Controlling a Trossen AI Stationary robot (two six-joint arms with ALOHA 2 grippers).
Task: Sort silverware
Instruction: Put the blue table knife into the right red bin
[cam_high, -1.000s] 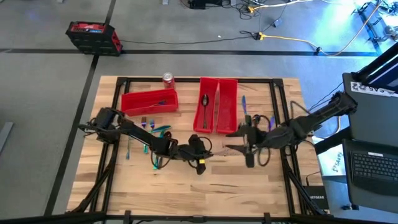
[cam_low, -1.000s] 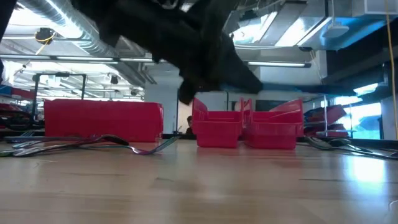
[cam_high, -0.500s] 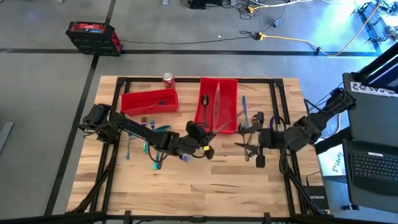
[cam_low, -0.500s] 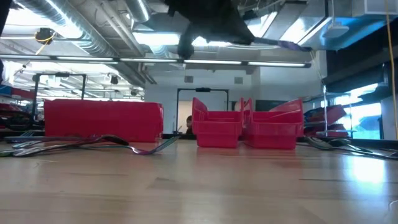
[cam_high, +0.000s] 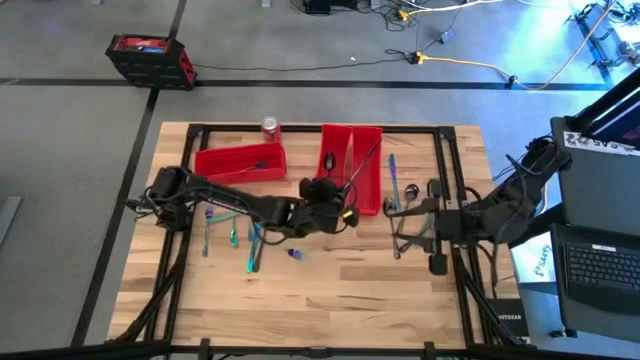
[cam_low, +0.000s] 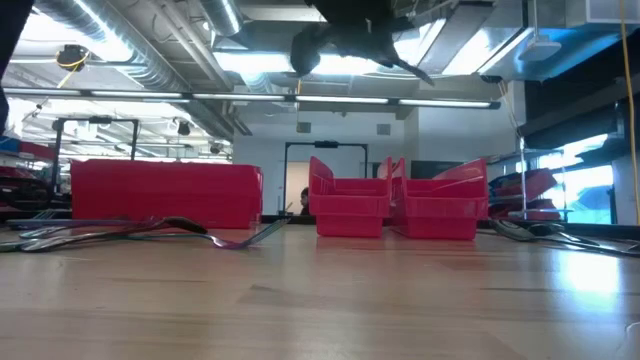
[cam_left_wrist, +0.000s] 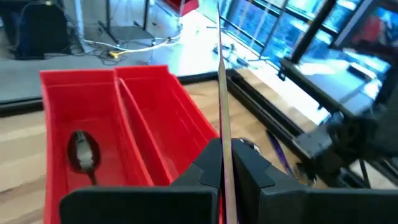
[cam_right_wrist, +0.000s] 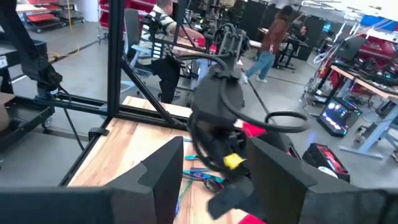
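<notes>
The left gripper (cam_high: 335, 205) is pinched shut on a slim knife (cam_left_wrist: 222, 93) whose blade rises from between its fingers. Just ahead of it stand two long red bins (cam_high: 352, 165); a dark spoon (cam_left_wrist: 83, 152) lies in the nearer-left one. More silverware (cam_high: 235, 225) lies scattered on the desk (cam_high: 330, 300) behind this gripper. The right gripper (cam_high: 400, 225) hovers well apart, its fingers spread and empty, with a few pieces (cam_high: 395, 180) just beyond it.

The only lettering that can be read is "NETGEAR", at the lower right of the high view. The can (cam_high: 270, 127) carries print (too small to make out), and the papers (cam_high: 540, 262) beside the laptop (cam_high: 604, 268) show only illegible marks.
</notes>
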